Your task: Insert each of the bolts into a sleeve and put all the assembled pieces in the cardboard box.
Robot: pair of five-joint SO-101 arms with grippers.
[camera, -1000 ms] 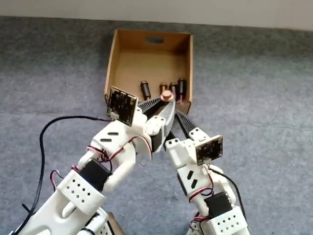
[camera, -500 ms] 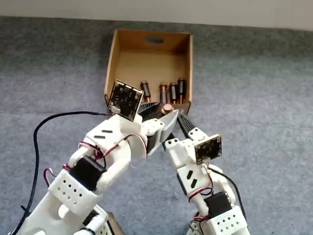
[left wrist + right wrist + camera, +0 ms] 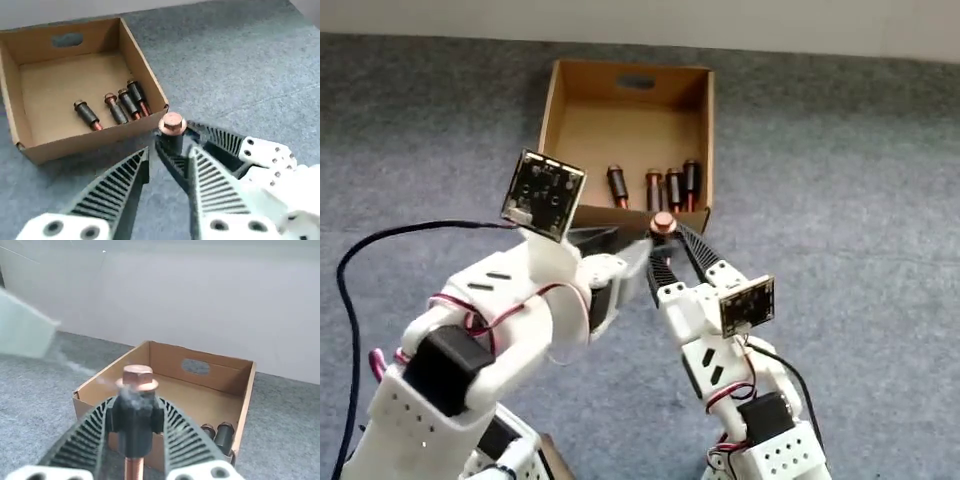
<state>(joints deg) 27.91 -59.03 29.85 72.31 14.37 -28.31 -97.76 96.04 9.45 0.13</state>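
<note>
Before the cardboard box (image 3: 548, 130), left claw (image 3: 169, 156) has backed off spread; right claw (image 3: 135, 412) pinches sleeved bolt (image 3: 137, 379).

Pincer (image 3: 134, 412) clamping sleeved bolt (image 3: 137, 378), cardboard box (image 3: 220, 374) — behind

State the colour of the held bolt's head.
The bolt head is copper; the right wrist view shows it best.

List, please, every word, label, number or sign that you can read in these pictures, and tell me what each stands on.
No text can be read.
cardboard box: plain walls with a handle cut-out, no print.
left arm's circuit board and right arm's circuit board: any markings are too small to read.
sleeved bolts in the box and the sleeved bolt in the right gripper: no marks to be seen.
</note>
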